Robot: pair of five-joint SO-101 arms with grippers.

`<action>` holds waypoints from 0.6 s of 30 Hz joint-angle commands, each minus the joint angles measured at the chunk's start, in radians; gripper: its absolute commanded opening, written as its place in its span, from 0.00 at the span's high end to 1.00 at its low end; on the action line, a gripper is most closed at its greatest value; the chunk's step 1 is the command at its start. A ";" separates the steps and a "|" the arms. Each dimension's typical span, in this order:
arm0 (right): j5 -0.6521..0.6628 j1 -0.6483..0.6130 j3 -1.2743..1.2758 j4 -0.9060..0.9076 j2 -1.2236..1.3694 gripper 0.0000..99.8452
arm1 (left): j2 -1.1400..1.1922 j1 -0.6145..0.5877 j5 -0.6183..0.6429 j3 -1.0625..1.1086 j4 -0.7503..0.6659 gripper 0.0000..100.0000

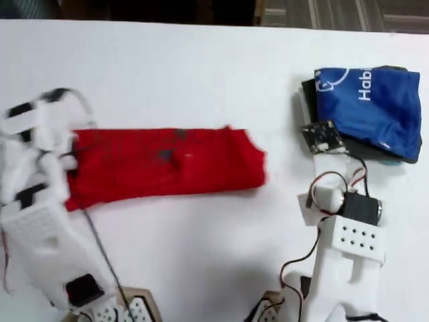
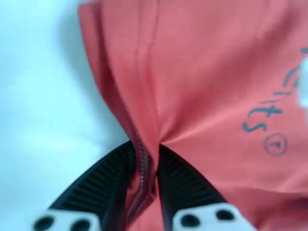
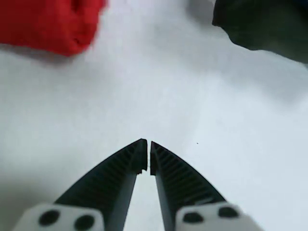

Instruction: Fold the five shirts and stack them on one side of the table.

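Red shirt (image 1: 167, 164), folded into a long band, lies across the white counter (image 1: 201, 67) and serves as the reference for all positions. The left arm (image 1: 40, 181) stands at one short end of the red shirt, overlapping its edge. The left jaws are clenched on a raised ridge of the red fabric along a stitched seam, with the cloth pinched between the two black ribbed pads (image 2: 101, 187). Dark print shows on the shirt's upper face near the grasp. The right arm (image 1: 342, 235) stands beyond the opposite short end of the red shirt, apart from it. The right jaws are clenched tip to tip on nothing above bare counter, with a corner of the red shirt off to one side. The folded blue shirt (image 1: 369, 107) lies beyond that same end, well apart from the red shirt. It rests on a dark folded shirt (image 1: 308, 107) whose edges show beneath it; whether more garments lie under the blue one cannot be told.
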 commanded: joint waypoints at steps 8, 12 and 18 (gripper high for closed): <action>0.008 0.042 0.302 -0.295 -0.025 0.98 | -0.014 -0.169 -0.092 -0.220 0.276 0.97; 0.006 0.039 0.402 -0.406 -0.025 0.98 | -0.025 -0.091 -0.084 -0.229 0.356 0.97; 0.006 0.041 0.509 -0.512 -0.025 0.98 | -0.112 0.038 -0.028 -0.203 0.359 0.97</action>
